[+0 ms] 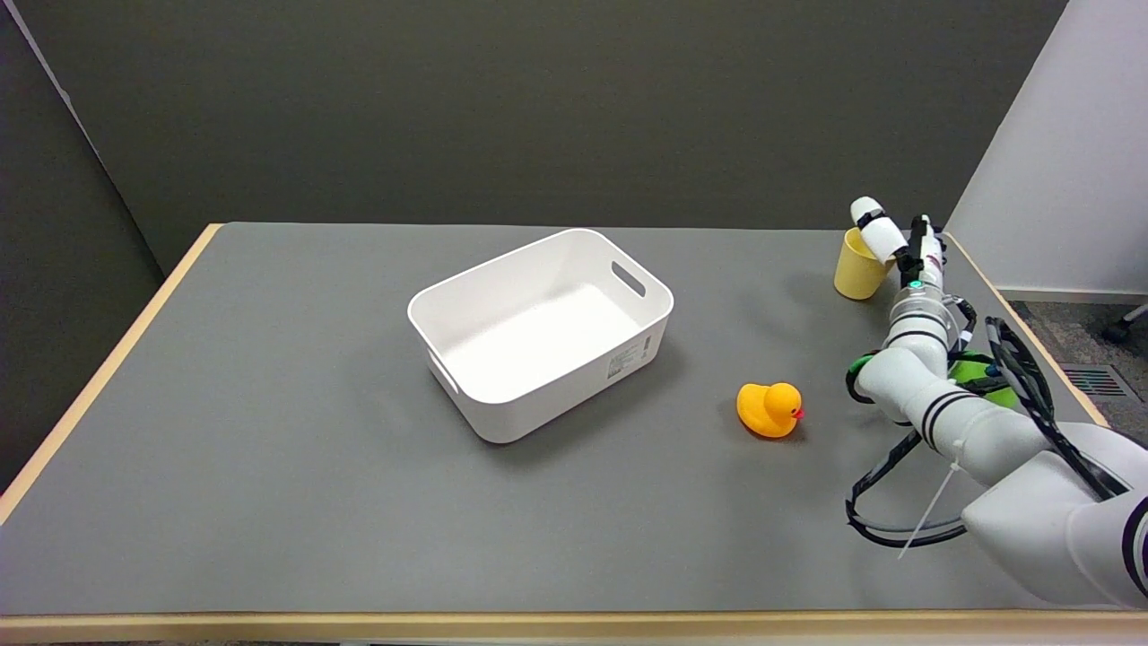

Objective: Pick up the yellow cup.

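The yellow cup (857, 266) stands upright near the far right corner of the desk (269, 502), a small smooth tapered tumbler that looks like plastic, mouth upward. The right hand (901, 244) is at the cup's right side, one white finger (877, 227) crossing above the rim while the black-and-white rest of the hand sits just beside the wall. The fingers have not closed on the cup. The side-on approach suits a round, thin-walled cup, which is best wrapped across its width; the base appears to rest on the desk, so the lift seems not yet done.

Near the middle of the desk sits a white plastic bin (541, 327), rectangular with rounded corners and slot handles, turned at an angle. A glossy rubber duck (769, 409) lies between the bin and the arm. A green object (978, 377) is mostly hidden behind the forearm. The desk top is matte grey with a pale wooden edge.
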You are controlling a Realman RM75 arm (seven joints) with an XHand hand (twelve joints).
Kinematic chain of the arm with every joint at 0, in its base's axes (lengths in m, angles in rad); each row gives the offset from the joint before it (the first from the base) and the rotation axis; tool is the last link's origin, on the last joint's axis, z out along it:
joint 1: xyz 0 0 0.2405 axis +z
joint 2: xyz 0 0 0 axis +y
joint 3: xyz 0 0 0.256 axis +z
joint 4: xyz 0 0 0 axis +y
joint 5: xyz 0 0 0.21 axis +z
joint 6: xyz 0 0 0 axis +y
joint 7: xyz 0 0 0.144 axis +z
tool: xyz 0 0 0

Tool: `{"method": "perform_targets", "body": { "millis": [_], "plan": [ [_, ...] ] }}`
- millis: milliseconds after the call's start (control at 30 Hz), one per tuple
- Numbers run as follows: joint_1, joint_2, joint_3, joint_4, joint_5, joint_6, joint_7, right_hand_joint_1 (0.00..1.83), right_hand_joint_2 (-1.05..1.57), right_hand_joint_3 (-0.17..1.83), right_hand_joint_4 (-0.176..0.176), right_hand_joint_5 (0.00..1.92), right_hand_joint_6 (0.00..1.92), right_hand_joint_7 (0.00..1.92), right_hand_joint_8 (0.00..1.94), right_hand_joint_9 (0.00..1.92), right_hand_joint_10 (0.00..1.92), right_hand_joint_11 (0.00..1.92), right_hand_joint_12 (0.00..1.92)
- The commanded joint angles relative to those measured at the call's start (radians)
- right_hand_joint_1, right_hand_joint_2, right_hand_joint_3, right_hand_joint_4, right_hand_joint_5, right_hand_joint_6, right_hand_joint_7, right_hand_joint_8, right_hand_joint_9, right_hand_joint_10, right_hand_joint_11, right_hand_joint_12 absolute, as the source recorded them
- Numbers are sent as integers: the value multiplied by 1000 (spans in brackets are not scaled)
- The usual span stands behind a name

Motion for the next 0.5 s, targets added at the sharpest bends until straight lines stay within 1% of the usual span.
{"method": "perform_targets", "body": {
  "millis": [33, 500],
  "plan": [
    [-37, -1, -3, -27, -9, -18, 286, 426, 641, 683, -65, -1, -1, -1, -1, -1, -1, -1, -1],
    [-40, -7, -4, -26, -27, -51, 301, 418, 635, 702, -56, -1, -1, -1, -1, -1, -1, -1, -1]
  ]
}}
